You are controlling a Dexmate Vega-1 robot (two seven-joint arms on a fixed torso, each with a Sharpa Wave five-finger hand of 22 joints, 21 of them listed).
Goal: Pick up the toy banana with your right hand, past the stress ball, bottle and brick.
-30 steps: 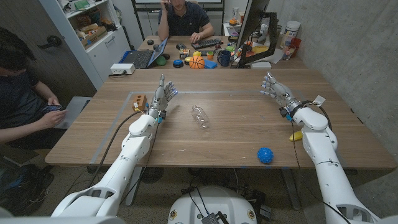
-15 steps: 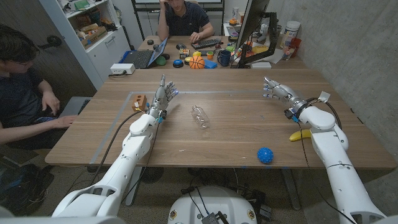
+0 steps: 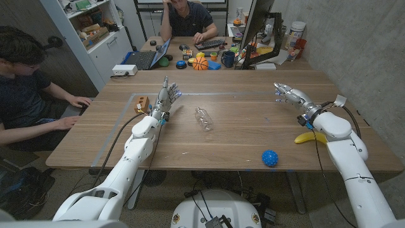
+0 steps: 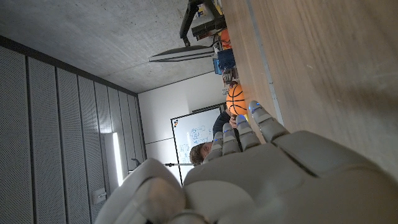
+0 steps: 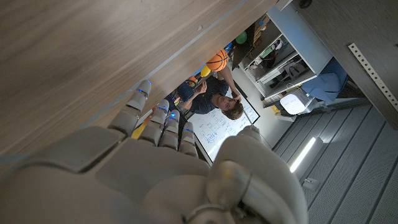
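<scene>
The yellow toy banana (image 3: 306, 137) lies near the table's right edge, partly behind my right forearm. A blue knobbly stress ball (image 3: 270, 157) sits close to the front edge, left of the banana. The clear bottle (image 3: 203, 118) lies on its side mid-table. A small orange-brown brick (image 3: 142, 102) sits at the left by my left hand. My right hand (image 3: 288, 94) hovers beyond the banana, fingers stretched out and empty; its palm side shows in the right wrist view. My left hand (image 3: 166, 96) points its fingers forward, holding nothing; its palm side shows in the left wrist view.
A taped rectangle (image 3: 135, 98) marks the tabletop. A second desk behind holds a mini basketball (image 3: 200, 63), a laptop (image 3: 143, 58), a keyboard and clutter. One person sits at that desk, another (image 3: 25, 88) sits at the left with one hand at the table's edge.
My right arm has swung to the right and outward, uncovering the banana. The person at the left has moved one hand to the table's edge. My left arm stays still.
</scene>
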